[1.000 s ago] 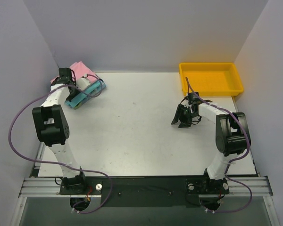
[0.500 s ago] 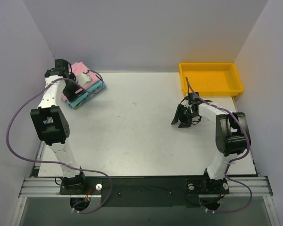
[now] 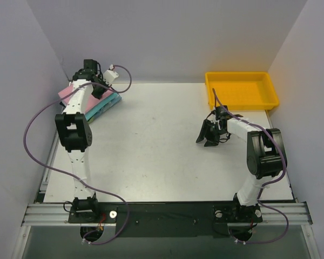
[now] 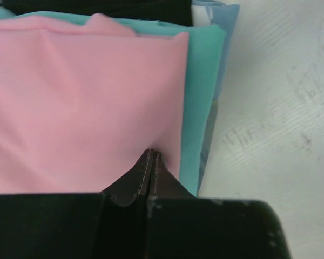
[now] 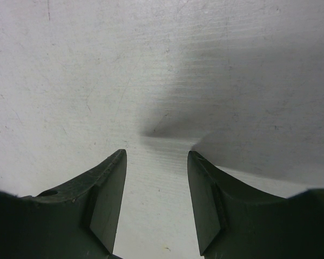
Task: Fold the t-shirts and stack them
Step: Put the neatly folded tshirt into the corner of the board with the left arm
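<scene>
The t-shirts lie folded in one stack at the back left of the table. The light pink t-shirt [image 4: 81,102] is on top, the teal-green t-shirt [image 4: 202,97] is under it, and only an edge of the blue t-shirt [image 4: 227,43] shows. In the top view the pink [image 3: 66,93] and teal [image 3: 103,103] edges show beside my left arm. My left gripper [image 4: 151,153] is shut and empty, its tips over the pink shirt near its edge; in the top view the left gripper [image 3: 90,76] is above the stack. My right gripper [image 5: 156,155] is open and empty just above the bare table, mid-right in the top view [image 3: 208,135].
A yellow plastic tray [image 3: 242,91] stands empty at the back right. Grey walls close the table on the left, back and right. The left arm's purple cable [image 3: 35,121] loops out over the table's left edge.
My left arm has swung from the left side of the stack round to its back, with its elbow shifted right. The right arm has not moved.
</scene>
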Tool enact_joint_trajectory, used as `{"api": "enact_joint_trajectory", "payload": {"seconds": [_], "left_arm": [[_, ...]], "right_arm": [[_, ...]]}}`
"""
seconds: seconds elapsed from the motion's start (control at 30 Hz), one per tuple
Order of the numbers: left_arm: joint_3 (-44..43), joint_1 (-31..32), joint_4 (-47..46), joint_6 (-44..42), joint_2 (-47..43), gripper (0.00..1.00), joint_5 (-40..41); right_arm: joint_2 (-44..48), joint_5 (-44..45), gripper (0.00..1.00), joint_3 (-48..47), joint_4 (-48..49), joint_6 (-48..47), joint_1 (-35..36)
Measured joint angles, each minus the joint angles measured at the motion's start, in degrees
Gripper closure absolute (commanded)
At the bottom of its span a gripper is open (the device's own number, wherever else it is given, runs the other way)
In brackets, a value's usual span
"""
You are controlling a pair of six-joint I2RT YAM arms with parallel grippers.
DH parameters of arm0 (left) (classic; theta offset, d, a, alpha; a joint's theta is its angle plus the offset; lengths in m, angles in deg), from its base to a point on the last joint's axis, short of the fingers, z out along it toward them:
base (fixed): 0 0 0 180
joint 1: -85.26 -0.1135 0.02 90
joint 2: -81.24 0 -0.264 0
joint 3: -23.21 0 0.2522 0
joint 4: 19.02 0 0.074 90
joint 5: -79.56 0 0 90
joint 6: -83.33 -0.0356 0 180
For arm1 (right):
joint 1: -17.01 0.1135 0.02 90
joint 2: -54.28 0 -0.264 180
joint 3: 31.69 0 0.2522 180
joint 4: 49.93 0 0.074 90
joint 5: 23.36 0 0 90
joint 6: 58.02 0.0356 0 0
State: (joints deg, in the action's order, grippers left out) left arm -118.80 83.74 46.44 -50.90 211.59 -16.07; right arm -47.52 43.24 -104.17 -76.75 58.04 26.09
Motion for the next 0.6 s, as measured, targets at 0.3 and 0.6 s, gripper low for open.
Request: {"api": "enact_joint_trajectory", "payload": {"seconds": [0.3,0.6], "left_arm": [[-0.1,4.2,-2.6,3.7,5.7,1.00,1.8],[-0.5,1.4,-8.7,7.6,5.4,1.00,-0.5]], "right_arm": [[0.0,0.0,0.55,0.0,0.0,0.0,0.0],[-1.2,0.0,0.55,-1.7,-1.7,-0.2,0.0]]}}
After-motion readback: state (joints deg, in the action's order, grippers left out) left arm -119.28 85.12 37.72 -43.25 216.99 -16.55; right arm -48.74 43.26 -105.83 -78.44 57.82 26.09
